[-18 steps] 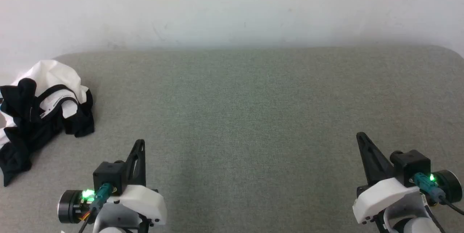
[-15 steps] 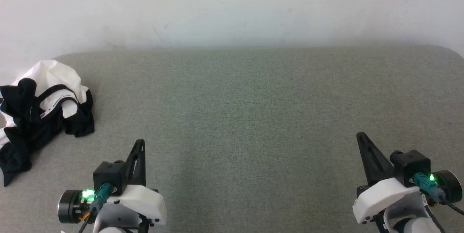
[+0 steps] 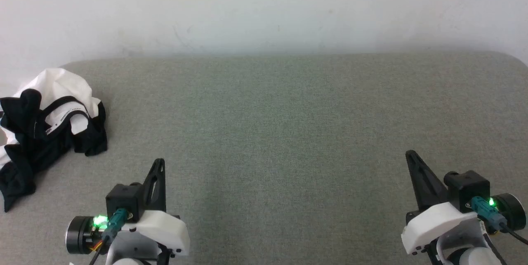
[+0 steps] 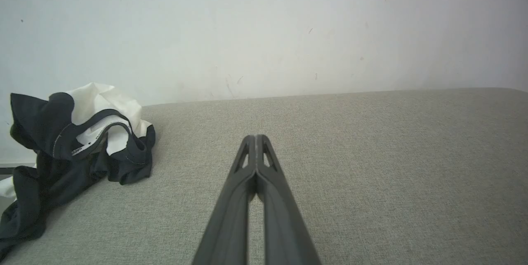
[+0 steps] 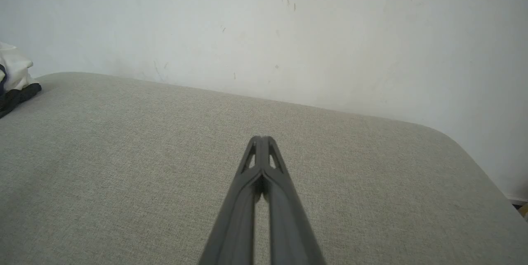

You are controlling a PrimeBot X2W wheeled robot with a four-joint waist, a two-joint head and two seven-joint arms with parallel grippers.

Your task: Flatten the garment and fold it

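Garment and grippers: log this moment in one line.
garment: crumpled, far left | left gripper: shut, empty | right gripper: shut, empty | folding: not begun

White moulded shell (image 3: 163, 226) on the left wrist, black boxy block (image 3: 123, 201) above it, teal plug (image 3: 117, 217) lit green beside a black round cap (image 3: 76, 234). The left end effector (image 3: 160, 162) and right end effector (image 3: 409, 154): long dark tapering fingers (image 4: 233, 203), triangular cut-outs near the tips. Black cable (image 3: 515, 235) trails off the right wrist.
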